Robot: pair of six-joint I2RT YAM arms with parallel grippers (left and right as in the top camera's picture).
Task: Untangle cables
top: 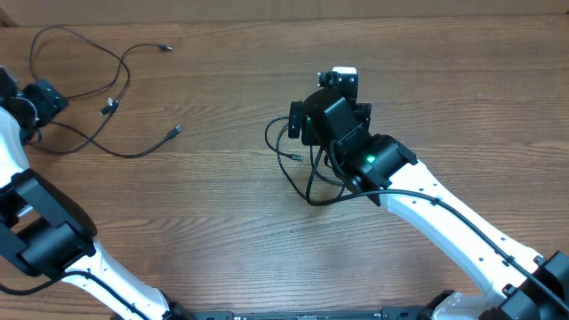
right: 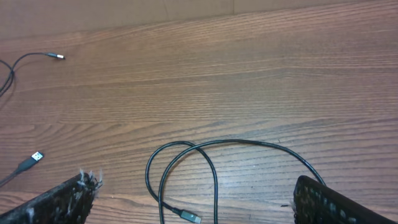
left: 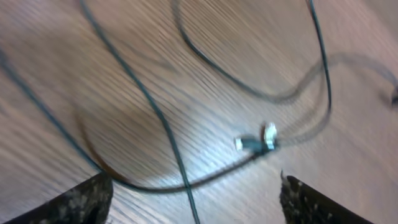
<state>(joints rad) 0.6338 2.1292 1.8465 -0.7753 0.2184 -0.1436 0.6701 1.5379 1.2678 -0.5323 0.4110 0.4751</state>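
1. The left gripper (left: 193, 208) hangs low over the wooden table (top: 462, 80), its two fingers spread wide with nothing between them.
2. Just ahead of those fingers, thin black cables (left: 155, 112) cross and curve over the wood. A small metal-tipped connector (left: 258, 142) lies among them, though the left wrist view is blurred.
3. From overhead, these cables sprawl in loose loops at the table's far left, just beside the left gripper. One free plug (top: 175, 131) points toward the middle.
4. The right gripper (right: 199, 208) sits over the table's centre with its fingers apart, clasping nothing.
5. A separate looped cable (right: 214, 180) lies flat on the wood between and ahead of the right fingers. Its silver plug end (right: 191, 217) is near them, well apart from the left group.
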